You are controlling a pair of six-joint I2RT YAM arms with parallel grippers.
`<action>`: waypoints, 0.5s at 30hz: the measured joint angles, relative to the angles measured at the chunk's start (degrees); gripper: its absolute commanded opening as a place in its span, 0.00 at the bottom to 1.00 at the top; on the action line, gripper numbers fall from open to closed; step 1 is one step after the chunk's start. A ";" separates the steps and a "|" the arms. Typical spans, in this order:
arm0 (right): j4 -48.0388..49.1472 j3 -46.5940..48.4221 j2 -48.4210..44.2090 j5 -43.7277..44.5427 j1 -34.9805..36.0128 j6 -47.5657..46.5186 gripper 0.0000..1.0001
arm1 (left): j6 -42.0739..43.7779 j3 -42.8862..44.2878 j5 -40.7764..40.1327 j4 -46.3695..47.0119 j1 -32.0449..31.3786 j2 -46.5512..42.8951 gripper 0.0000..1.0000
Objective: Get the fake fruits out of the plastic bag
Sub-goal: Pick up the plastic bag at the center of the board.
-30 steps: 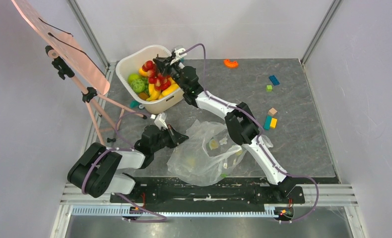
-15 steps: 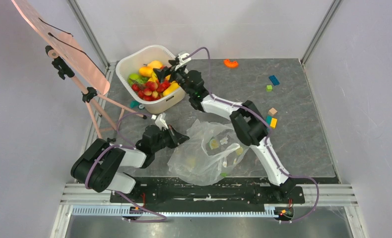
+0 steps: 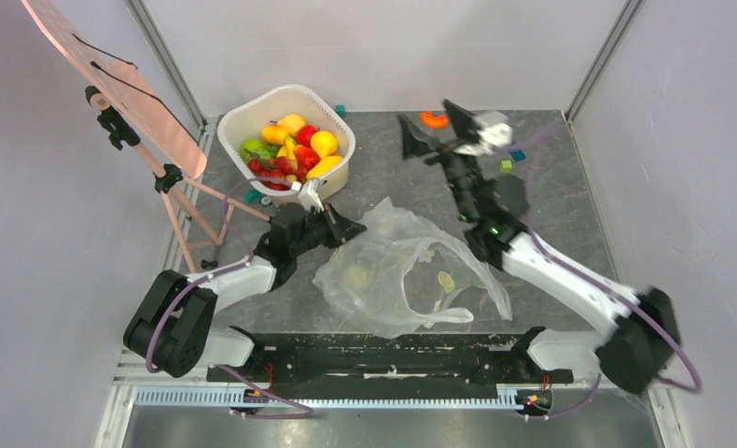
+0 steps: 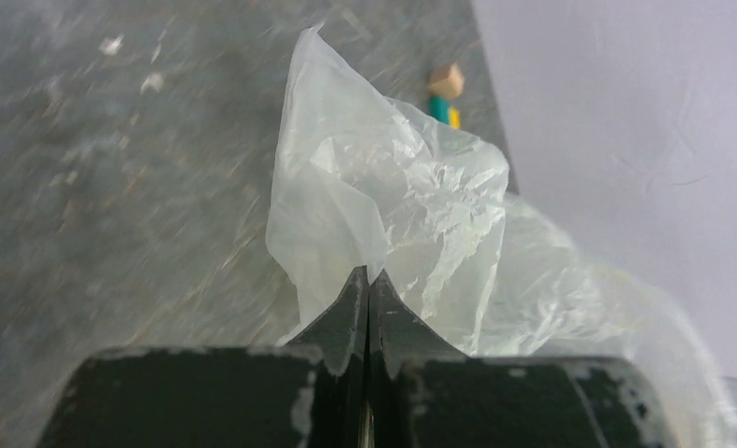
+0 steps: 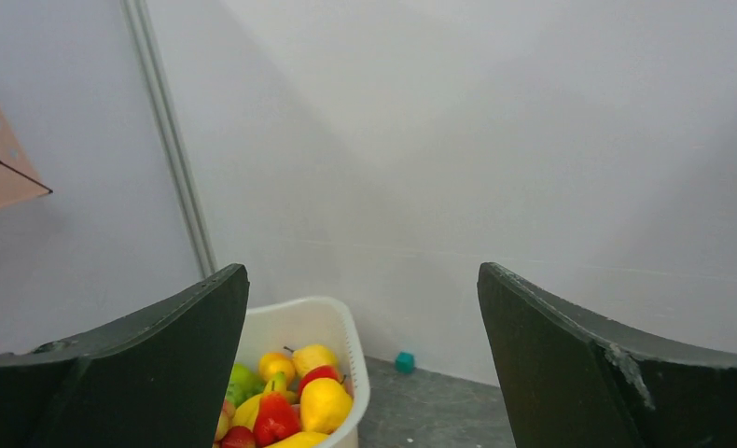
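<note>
From above, the white tub (image 3: 253, 117) sits at the back left of the surface (image 3: 570, 243), and it is full of fake fruits (image 3: 295, 149). The red grapes (image 3: 276, 171) now lie in the tub. A second ago the right fingers (image 3: 435, 131) held them over it. Now those fingers have let go. They are wide open and empty, and the right arm has swung away to the right, up over the back of the surface. So one more fruit is out.

The plastic bag (image 3: 402, 271) lies in the middle, near the front. The left fingers (image 3: 332, 224) are closed tight on its left edge, as they were before, and the bag has been tugged a little toward the tub. Two pale yellow shapes (image 3: 447, 280) show through the plastic. I think they are prints on the empty bag, but they are too blurry to be sure.

The left wrist camera shows the left fingers (image 4: 368, 285) shut on a crinkled fold of the bag (image 4: 411, 205). The fold stands up from the grey surface. No fruit shows here.

The right wrist camera shows the right fingers (image 5: 360, 280) far apart with nothing between them. The tub (image 5: 341, 322) is below, with yellow and red fruits (image 5: 323, 401) inside. I think the right arm will draw back to the right next.
</note>
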 measured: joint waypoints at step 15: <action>-20.31 -24.72 -41.33 15.89 0.11 -1.86 0.94 | 6.05 24.04 10.47 -12.50 -6.12 4.42 0.02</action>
